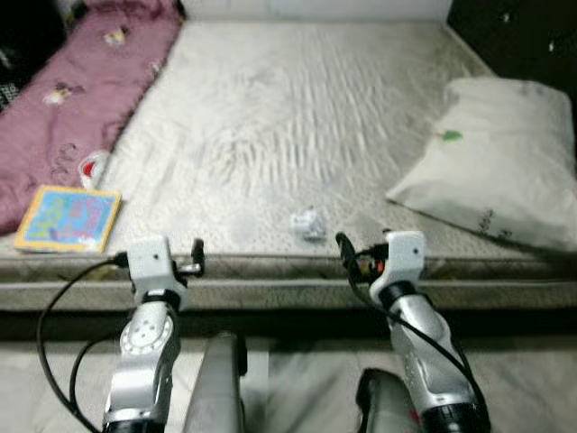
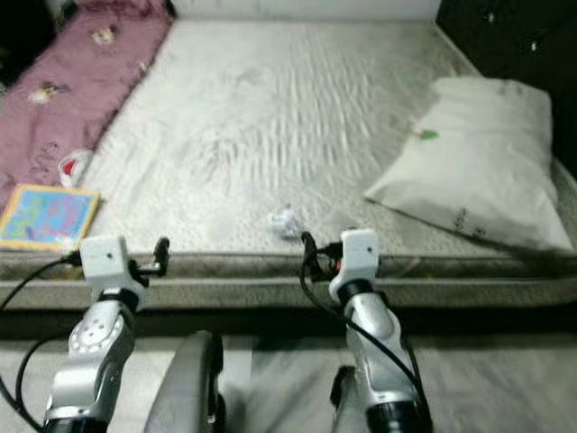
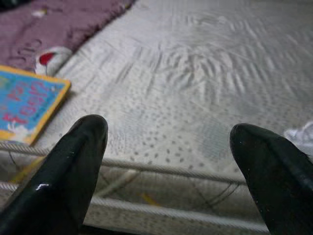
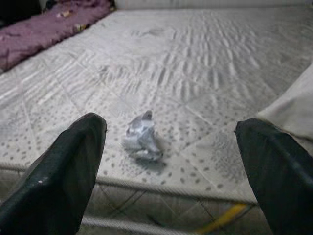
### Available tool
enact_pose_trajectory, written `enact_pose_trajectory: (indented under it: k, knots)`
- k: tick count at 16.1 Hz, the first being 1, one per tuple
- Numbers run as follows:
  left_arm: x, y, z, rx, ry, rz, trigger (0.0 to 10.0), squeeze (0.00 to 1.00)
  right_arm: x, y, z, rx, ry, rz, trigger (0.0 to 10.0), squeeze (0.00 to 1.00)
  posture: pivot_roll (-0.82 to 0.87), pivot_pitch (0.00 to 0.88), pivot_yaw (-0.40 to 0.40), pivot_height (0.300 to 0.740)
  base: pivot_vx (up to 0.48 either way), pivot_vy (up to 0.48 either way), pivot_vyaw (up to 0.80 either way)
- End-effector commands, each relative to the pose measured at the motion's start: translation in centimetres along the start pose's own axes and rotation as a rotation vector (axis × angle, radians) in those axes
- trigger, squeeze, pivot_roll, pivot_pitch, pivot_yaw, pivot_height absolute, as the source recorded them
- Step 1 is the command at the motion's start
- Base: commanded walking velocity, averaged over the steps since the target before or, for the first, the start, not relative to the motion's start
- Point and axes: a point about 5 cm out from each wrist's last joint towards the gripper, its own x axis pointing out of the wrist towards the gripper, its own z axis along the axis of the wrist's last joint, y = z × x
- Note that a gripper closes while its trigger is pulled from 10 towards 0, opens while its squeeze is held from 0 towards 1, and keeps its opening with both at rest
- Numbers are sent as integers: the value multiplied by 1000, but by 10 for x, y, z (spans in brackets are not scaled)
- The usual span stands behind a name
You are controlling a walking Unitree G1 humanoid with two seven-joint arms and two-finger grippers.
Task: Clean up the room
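A small crumpled white wad of paper (image 1: 307, 223) lies on the bare mattress (image 1: 270, 117) close to its front edge. My right gripper (image 4: 171, 129) hovers open just before that edge, with the wad (image 4: 142, 138) a short way ahead between its fingers and nothing held. My left gripper (image 3: 168, 132) is also open and empty, level with the mattress edge further left. A colourful children's book (image 1: 68, 218) lies flat at the front left corner, left of the left gripper. A small red and white item (image 1: 93, 168) sits just behind the book.
A purple blanket (image 1: 81, 81) runs along the left side of the mattress. A white pillow (image 1: 505, 162) lies at the right. A dark cabinet stands beyond the right edge. Pale floor (image 1: 306, 379) lies below the bed frame, around my arms.
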Motion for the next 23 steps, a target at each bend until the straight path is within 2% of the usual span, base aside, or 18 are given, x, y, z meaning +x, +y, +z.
enact_pose_trajectory:
  k: [1, 6, 10, 19, 23]
  knots:
    - [0, -5, -1, -8, 12, -10, 10000, 0, -3, -5, -4, 13, 21, -18, 10000, 0, -17, 37, 11, 594, 0, 0, 0]
    - [0, -5, -1, -10, 17, -16, 10000, 0, -3, -4, -4, 9, 20, -8, 10000, 0, -20, 39, 14, 594, 0, 0, 0]
    - [0, -6, -2, -14, 19, -14, 10000, 0, -3, -4, -4, 12, 18, -3, 10000, 0, -20, 39, 9, 554, 0, 0, 0]
    - [0, -7, -1, -26, 14, -42, 10000, 0, -2, -1, -6, -3, 33, 22, 10000, 0, -17, 28, 9, 554, 0, 0, 0]
    - [0, -6, -1, -29, 15, -52, 10000, 0, -2, 0, -6, -3, 34, 31, 10000, 0, -16, 24, 12, 554, 0, 0, 661]
